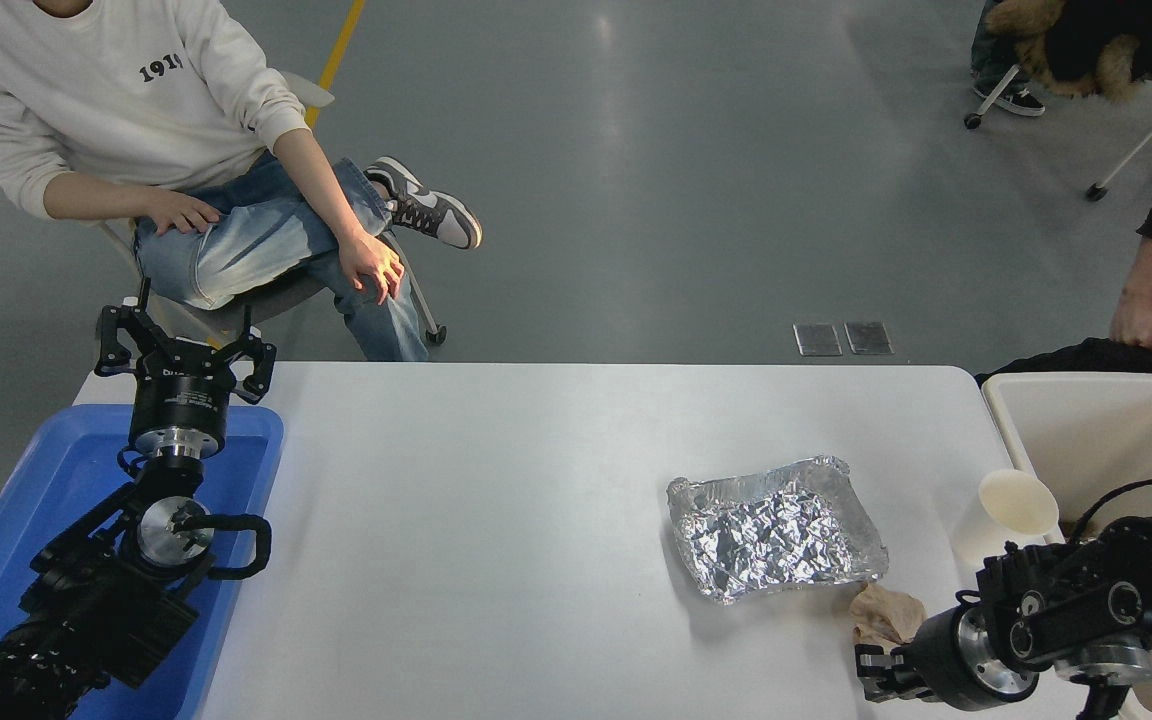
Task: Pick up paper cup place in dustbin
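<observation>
A glossy grey floor [656,170] reflects pale light beyond the white table [496,480]. A yellow line [336,55] crosses it far left; wheeled chair legs [1131,150] stand far right.

White table [496,520], matte and unpatterned. Paper cup [1014,503]: plain cream-white, unmarked, inside and out. Dustbin [1096,420]: the same cream-white, smooth walls. Foil tray [774,528]: bright silver, its crinkled floor broken into light and dark facets. Paper ball [886,612]: pale brown. Bin [46,500] beneath my left arm: saturated blue. My left gripper [181,352] and my right gripper [881,672]: black, each behind a silver metal wrist ring. Floor [686,180]: glossy grey, crossed by one yellow line [341,50]. Seated person [166,110]: cream-white sweatshirt with black print, faded blue jeans, grey-and-white shoe with a white sole.
</observation>
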{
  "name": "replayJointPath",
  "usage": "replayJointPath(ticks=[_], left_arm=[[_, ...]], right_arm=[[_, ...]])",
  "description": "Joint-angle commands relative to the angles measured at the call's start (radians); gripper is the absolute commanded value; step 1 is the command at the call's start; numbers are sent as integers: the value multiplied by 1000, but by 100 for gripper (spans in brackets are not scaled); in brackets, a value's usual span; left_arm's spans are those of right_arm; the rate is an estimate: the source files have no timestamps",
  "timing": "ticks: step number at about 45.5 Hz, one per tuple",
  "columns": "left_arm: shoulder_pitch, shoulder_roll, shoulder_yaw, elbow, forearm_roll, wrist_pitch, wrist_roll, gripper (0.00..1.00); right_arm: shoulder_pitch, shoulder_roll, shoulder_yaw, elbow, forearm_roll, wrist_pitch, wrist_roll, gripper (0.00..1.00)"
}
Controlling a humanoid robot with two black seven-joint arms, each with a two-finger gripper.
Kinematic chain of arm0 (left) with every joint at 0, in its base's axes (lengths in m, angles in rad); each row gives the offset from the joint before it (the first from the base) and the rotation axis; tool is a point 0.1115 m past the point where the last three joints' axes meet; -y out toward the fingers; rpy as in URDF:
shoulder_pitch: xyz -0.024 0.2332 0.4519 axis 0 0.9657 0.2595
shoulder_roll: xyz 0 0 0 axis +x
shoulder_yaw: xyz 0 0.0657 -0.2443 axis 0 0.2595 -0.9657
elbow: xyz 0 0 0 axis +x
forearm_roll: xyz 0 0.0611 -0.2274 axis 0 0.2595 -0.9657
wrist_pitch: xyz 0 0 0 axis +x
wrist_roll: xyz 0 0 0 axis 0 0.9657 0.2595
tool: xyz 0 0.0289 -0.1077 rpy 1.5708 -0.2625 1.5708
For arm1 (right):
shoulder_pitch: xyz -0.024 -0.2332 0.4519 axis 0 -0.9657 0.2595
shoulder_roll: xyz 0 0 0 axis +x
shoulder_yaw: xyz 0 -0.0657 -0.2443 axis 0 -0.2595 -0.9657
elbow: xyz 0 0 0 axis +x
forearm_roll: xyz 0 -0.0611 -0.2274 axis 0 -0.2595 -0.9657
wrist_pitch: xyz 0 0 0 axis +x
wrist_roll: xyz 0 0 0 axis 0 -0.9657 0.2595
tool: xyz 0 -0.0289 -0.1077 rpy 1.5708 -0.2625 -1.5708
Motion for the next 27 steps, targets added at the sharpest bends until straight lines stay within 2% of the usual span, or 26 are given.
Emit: replayJointPath(ticks=[1, 20, 27], left_arm=[[0, 0, 0, 0, -2, -1, 0, 99], [0, 0, 0, 0, 0, 3, 0, 99], [0, 0, 0, 0, 0, 3, 2, 99]], right_arm=[[5, 5, -3, 0, -1, 0, 1, 0], [24, 6, -7, 7, 5, 2, 0, 0], [112, -4, -88, 51, 5, 5, 1, 0]])
